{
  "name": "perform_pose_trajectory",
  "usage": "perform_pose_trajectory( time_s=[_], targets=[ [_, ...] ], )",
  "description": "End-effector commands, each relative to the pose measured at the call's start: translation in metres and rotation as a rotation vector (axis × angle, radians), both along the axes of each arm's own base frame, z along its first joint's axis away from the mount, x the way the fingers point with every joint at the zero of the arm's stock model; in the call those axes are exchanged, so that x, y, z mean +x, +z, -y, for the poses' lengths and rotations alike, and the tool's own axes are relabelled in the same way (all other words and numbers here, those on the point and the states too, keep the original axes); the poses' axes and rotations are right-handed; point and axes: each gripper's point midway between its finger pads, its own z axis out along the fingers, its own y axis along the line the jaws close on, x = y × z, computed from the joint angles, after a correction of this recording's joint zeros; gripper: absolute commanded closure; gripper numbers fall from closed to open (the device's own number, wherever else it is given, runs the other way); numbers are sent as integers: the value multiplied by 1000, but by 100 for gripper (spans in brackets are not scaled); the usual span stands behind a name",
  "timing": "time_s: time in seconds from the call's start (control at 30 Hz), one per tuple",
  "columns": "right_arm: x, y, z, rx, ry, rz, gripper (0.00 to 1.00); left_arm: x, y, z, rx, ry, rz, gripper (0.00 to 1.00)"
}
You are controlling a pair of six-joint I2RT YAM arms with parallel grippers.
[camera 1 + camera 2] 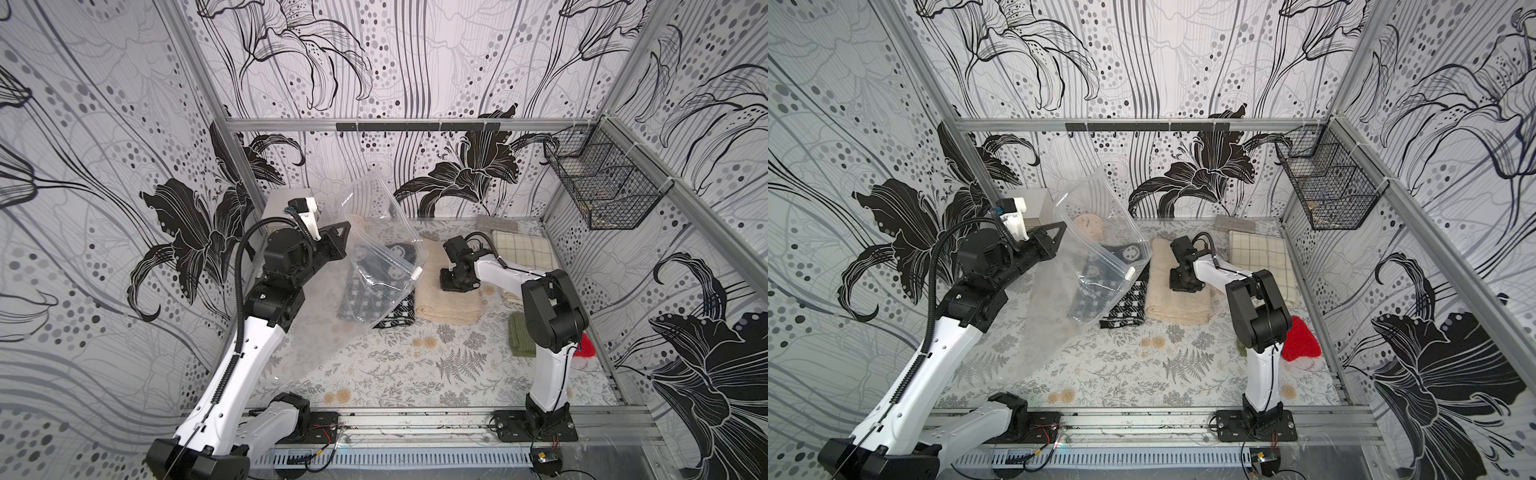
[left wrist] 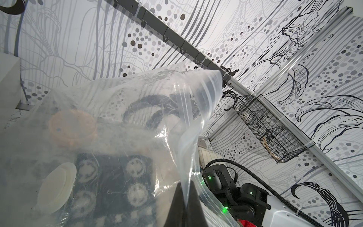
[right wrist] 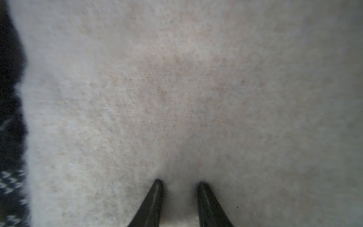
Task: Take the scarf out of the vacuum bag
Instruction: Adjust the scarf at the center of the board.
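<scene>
The left gripper (image 2: 184, 189) clamps the raised vacuum bag (image 2: 117, 110) by its edge, while the right gripper's (image 3: 178, 182) narrow-set fingers (image 3: 153, 202) touch the cream scarf (image 3: 176, 88) lying beside it.

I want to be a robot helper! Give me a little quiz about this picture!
1. True or false: the left gripper is pinching the vacuum bag and holding it up off the table.
2. Pick one: what colour is the scarf that the right gripper is pressing its tips into? A red, B cream, C green.
3. Short answer: what round white part sits on the side of the bag?

Key
1. True.
2. B.
3. The valve disc.
</scene>
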Motion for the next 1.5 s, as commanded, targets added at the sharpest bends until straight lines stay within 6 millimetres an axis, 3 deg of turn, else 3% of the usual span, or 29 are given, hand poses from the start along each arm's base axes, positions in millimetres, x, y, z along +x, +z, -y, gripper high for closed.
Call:
perform_pose_trajectory(
  time_s=[0.0,0.13,0.23,0.37,0.63,1.03,1.2,1.33,1.47],
  targets=[
    [-9,35,16,9,-8,10,67,-4,17,1,-7,-6,65,100],
    [10,74,54,-45,-79,88,66,-5,17,1,-8,-5,67,100],
    [23,81,99,-157,-178,94,67,-5,17,1,-13,-8,68,100],
    [37,76,148,-277,-288,61,66,-4,17,3,-16,-14,64,100],
    [43,58,208,-366,-407,11,66,-1,19,7,-14,-32,61,100],
    [41,10,232,-391,-418,-97,67,1,22,10,-8,-51,57,100],
    [33,-12,219,-324,-387,-159,67,-2,25,15,-24,-81,54,100],
    [26,-20,211,-279,-384,-185,67,0,22,15,-13,-78,48,100],
    [18,-27,190,-170,-366,-194,68,0,19,13,-13,-68,47,100]
  ],
)
